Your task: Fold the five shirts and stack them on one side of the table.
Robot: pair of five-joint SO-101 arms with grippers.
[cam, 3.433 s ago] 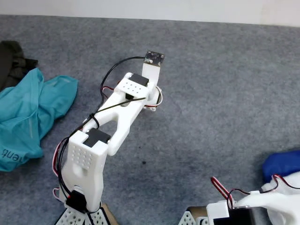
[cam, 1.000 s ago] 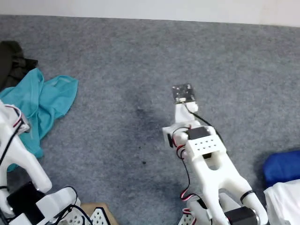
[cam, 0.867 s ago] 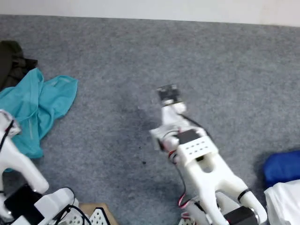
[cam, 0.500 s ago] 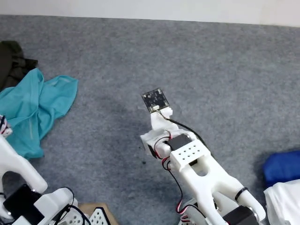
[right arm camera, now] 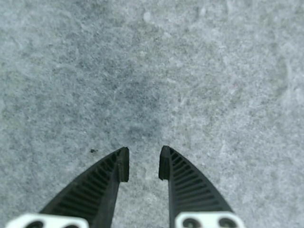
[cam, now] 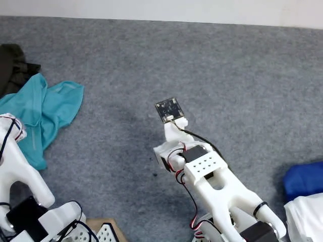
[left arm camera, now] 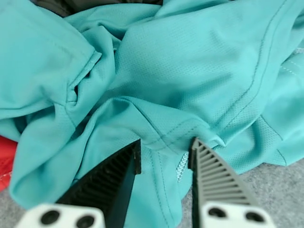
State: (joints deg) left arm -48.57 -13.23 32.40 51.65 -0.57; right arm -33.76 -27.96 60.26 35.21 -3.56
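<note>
Down at the table's left side, the left gripper [left arm camera: 165, 148] hung just over the crumpled teal shirt [left arm camera: 190, 71]. Its jaws were parted by a moderate gap, with a stitched fold of the fabric showing between the tips. Whether the tips touched the cloth could not be told. A bit of red cloth [left arm camera: 5, 159] peeked out from under the teal shirt at one edge, and a dark garment [cam: 12, 60] lay touching it on its far side. Seen from above, the left arm [cam: 17, 166] stood at the near-left corner, its end over the shirt's near part. The right arm [cam: 207, 171] was extended over the middle of the grey table [cam: 242, 65]. The right gripper [right arm camera: 143, 154] pointed down at bare grey surface, its jaws narrowly apart and holding nothing, with a small dark speck [right arm camera: 93, 151] just beside one tip. Well apart from all this, at the near-right edge, a blue shirt [cam: 303, 179] lay just beside a white shirt [cam: 305, 217].
</note>
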